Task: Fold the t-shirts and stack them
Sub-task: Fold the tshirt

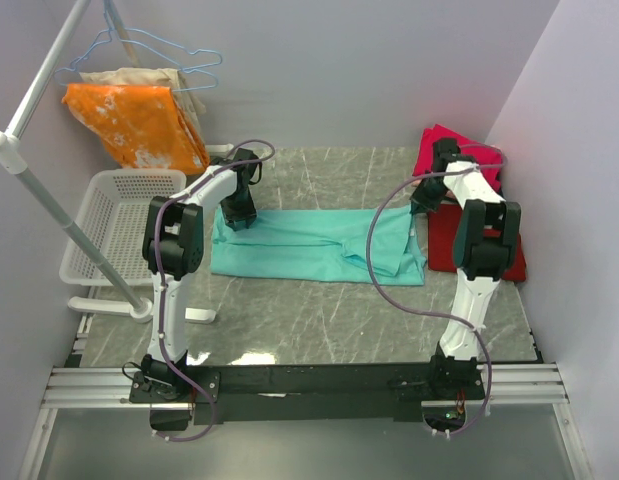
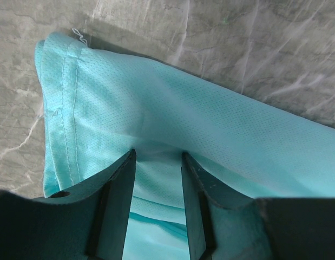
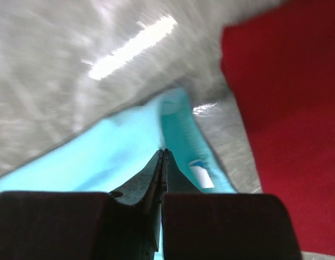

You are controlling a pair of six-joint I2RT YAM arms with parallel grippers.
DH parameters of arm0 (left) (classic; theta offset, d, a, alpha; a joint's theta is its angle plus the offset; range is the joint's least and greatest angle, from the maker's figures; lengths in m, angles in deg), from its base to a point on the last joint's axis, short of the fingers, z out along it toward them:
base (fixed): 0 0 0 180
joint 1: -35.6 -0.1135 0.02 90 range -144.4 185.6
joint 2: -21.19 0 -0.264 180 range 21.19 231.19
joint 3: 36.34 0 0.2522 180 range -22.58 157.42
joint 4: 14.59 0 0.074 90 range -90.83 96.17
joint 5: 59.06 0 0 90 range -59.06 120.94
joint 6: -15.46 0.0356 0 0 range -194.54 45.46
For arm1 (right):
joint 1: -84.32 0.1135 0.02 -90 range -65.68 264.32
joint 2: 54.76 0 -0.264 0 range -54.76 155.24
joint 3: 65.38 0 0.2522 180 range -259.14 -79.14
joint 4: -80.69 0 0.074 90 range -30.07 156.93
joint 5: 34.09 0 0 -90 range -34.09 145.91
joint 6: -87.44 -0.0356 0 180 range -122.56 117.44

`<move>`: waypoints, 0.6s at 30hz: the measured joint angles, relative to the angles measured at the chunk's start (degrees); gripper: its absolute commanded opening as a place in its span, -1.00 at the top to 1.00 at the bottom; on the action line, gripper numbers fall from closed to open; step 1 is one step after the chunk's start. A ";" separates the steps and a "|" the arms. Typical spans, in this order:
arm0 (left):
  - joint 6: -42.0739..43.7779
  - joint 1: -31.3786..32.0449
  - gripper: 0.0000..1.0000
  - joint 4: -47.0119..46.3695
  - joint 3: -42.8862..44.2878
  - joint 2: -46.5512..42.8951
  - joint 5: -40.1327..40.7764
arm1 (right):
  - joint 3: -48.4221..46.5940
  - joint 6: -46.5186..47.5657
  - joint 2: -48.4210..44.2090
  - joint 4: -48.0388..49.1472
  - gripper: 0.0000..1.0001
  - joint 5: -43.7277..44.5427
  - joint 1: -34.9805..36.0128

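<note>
Folding step in hand. Teal t-shirt (image 1: 319, 245) lies flat across mid-desk (image 1: 319, 320). Right gripper (image 3: 162, 154) is pinched closed on its far right corner. Left gripper (image 2: 158, 157) stands parted just inside the left edge, unclamped. Next move, judged: right opens, then closes again.

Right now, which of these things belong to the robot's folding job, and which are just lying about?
Belong to the job: teal t-shirt, dark red t-shirt, magenta-pink t-shirt.

Just lying about: orange blotched cloth, beige cloth, white basket.
</note>
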 measured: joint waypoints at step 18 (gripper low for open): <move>0.00 0.00 0.10 0.00 0.00 0.00 0.02 | -13.53 -1.64 3.76 -4.35 -0.19 1.29 0.00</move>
